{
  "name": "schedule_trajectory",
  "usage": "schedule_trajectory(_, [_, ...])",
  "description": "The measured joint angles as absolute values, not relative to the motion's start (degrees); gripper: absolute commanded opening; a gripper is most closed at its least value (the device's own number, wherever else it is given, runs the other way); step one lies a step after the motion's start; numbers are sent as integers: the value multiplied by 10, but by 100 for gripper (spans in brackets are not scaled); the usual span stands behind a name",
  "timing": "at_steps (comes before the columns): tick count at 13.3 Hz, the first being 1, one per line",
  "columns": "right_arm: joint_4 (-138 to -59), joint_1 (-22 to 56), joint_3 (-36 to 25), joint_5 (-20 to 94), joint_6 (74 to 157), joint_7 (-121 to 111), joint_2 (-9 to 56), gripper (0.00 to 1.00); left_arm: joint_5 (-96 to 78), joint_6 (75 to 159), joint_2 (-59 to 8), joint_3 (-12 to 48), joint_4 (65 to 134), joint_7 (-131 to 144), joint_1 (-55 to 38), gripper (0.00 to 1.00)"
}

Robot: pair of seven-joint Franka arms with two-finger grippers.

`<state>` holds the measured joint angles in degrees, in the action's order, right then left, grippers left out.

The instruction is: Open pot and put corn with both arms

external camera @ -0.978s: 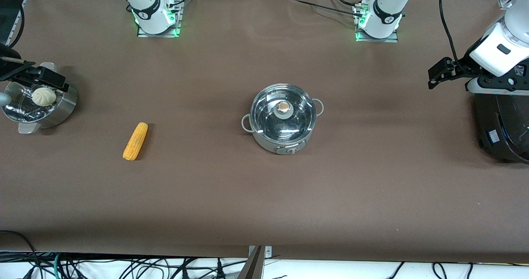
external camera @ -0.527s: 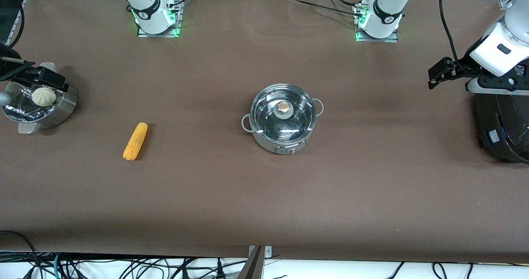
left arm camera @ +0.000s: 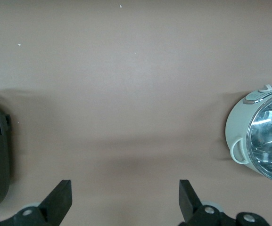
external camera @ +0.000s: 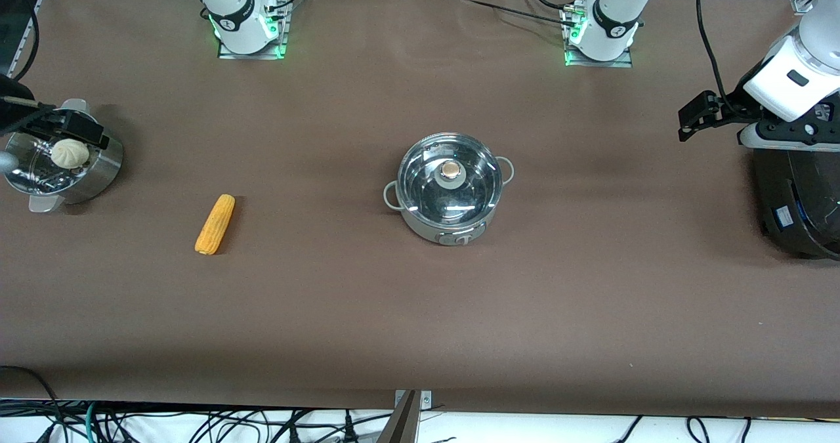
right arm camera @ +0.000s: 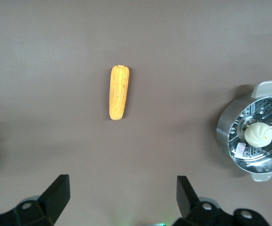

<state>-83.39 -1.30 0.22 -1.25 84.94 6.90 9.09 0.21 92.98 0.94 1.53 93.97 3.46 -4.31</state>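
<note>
The steel pot [external camera: 449, 197] stands mid-table with its glass lid [external camera: 472, 174] and copper knob [external camera: 450, 169] on; part of it also shows in the left wrist view [left arm camera: 263, 136]. The yellow-orange corn [external camera: 215, 224] lies on the cloth toward the right arm's end, apart from the pot, and shows in the right wrist view [right arm camera: 119, 92]. My left gripper [left arm camera: 124, 183] is open and empty, high over bare cloth between the pot and the black cooker. My right gripper [right arm camera: 121, 178] is open and empty, high over the cloth near the steamer.
A perforated steel steamer [external camera: 98, 167] holding a pale bun [external camera: 69, 153] stands at the right arm's end of the table. A large black round cooker [external camera: 800, 207] stands at the left arm's end. Brown cloth covers the table.
Both arms' hands have shifted only slightly at the table's ends. The pot, its lid and the corn have not moved.
</note>
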Motion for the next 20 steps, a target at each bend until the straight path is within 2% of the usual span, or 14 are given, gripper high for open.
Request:
schedule_trajectory(4, [-839,-13,3,-10,886,69,156,100,2,929,4,15,939,35,-48,100])
schedule_trajectory(8, [-911,-13,6,5,1042,69,231,100,2,915,-7,21,939,34,-51,100])
schedule_trajectory(13, [-1054,-12,14,6,1234,69,259,100,-28,917,-50,124,939,62,-56,100])
schedule_trajectory(16, [-1090,-12,21,7,1286,69,272,100,-29,997,-112,193,940,177,-63,100])
schedule_trajectory(19, [-1104,-12,22,7,1343,69,299,100,-10,1066,-180,219,939,328,-128,100])
schedule_trajectory(20, [-1111,-12,22,7,1371,69,310,87,12,1076,-199,220,939,379,-158,100])
